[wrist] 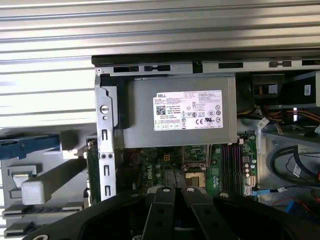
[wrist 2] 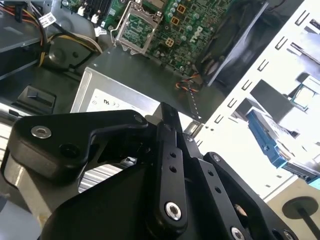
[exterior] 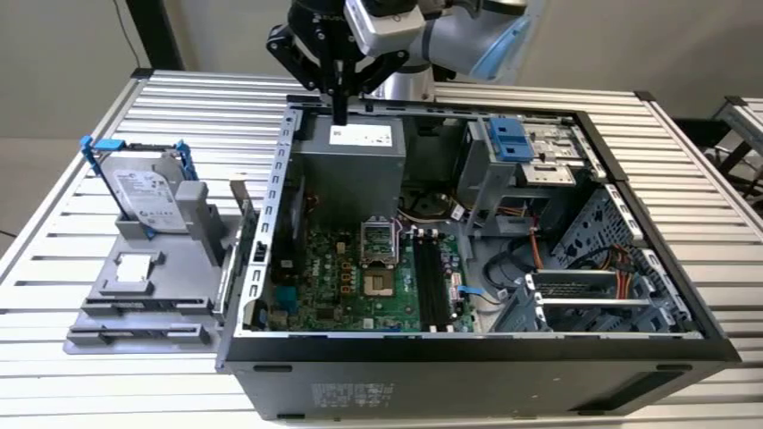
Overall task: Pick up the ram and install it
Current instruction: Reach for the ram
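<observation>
The table (exterior: 155, 107) is ribbed bare metal, silvery with a dull sheen. The computer case (exterior: 280, 179) is grey sheet metal, matt and punched with slots. Its outer panel (exterior: 477, 380), at six o'clock in the exterior view, is matt black. Inside, the power supply (exterior: 352, 161) is a plain grey metal box with a white paper label (wrist: 187, 110), and the motherboard (exterior: 346, 277) is a green board with a slight gloss. At nine o'clock of the case, the hard drive (exterior: 149, 197) is bright silver metal in a blue plastic bracket (exterior: 102, 143), standing on a matt grey plastic fixture (exterior: 131, 304). The gripper (exterior: 339, 114) is matt black, with shiny metal screw heads (wrist 2: 173, 211).
</observation>
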Motion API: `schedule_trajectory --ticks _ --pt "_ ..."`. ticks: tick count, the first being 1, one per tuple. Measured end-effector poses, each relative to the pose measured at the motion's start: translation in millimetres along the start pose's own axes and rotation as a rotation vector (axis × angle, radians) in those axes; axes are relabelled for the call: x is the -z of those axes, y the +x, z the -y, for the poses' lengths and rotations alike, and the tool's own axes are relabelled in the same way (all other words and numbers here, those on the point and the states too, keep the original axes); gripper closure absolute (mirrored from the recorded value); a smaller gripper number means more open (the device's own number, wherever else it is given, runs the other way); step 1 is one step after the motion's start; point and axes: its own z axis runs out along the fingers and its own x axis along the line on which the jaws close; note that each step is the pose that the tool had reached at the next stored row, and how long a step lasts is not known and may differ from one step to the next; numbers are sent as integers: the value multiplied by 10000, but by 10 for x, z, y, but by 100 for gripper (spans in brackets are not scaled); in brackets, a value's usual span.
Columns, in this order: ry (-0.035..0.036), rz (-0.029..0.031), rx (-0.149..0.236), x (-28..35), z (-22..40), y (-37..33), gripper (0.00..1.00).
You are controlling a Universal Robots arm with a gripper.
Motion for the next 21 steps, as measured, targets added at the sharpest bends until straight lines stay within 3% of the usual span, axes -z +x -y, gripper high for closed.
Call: schedule_trajectory --ticks 21 --pt "0 -1 12 9 27 391 100"
